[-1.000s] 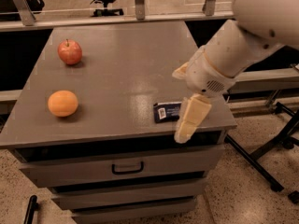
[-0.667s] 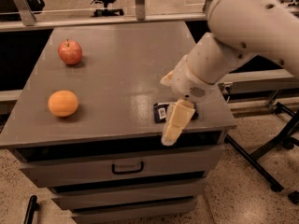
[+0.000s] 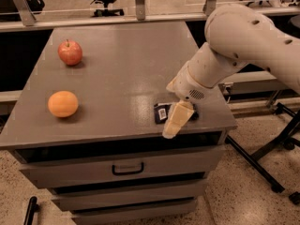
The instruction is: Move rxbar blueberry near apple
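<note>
The gripper (image 3: 176, 123) has swung in from the right since a second ago and now hangs over the front edge of the desk (image 3: 126, 55), near its front right corner, right on top of the rxbar blueberry (image 3: 161, 113). It is still mostly open and has no hold on the bar yet; whether it is closing, I cannot tell. The bar hasn't budged: it lies flat by the front edge, white label showing. The apple (image 3: 70, 53) sits well apart at the back left corner, and the orange (image 3: 63, 104) is unmoved by the left edge.
</note>
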Robot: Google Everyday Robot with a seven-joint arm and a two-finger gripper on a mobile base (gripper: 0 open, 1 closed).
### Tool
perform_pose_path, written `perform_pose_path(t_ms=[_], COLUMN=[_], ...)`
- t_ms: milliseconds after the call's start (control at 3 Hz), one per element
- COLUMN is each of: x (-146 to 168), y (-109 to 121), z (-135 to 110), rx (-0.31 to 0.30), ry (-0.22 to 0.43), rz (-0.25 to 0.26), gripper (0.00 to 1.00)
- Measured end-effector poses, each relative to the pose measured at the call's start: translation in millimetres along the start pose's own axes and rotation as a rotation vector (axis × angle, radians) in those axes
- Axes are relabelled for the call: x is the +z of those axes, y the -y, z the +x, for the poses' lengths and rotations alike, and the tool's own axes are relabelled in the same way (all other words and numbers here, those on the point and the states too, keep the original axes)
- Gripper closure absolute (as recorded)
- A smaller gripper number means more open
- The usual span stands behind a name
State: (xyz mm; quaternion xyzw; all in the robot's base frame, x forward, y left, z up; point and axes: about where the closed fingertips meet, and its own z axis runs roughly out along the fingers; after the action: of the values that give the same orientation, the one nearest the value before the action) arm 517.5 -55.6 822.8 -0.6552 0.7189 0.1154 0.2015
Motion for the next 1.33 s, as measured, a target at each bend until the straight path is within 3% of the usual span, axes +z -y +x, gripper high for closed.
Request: perform_pose_path(t_ms=[333,667,1000,1333], x=[-8.2,-23.8,-29.0,-29.0], y=[9.9,16.5,18.2,18.2], z=[18.3,34.4,37.9,38.0], rx=[0.020,0.019,0.015,0.015], ry=[-0.009,-0.010,-0.011,-0.011], rz=[0.032,0.054,0.058,0.058], gripper=[0.39,0.47,0.43,0.58])
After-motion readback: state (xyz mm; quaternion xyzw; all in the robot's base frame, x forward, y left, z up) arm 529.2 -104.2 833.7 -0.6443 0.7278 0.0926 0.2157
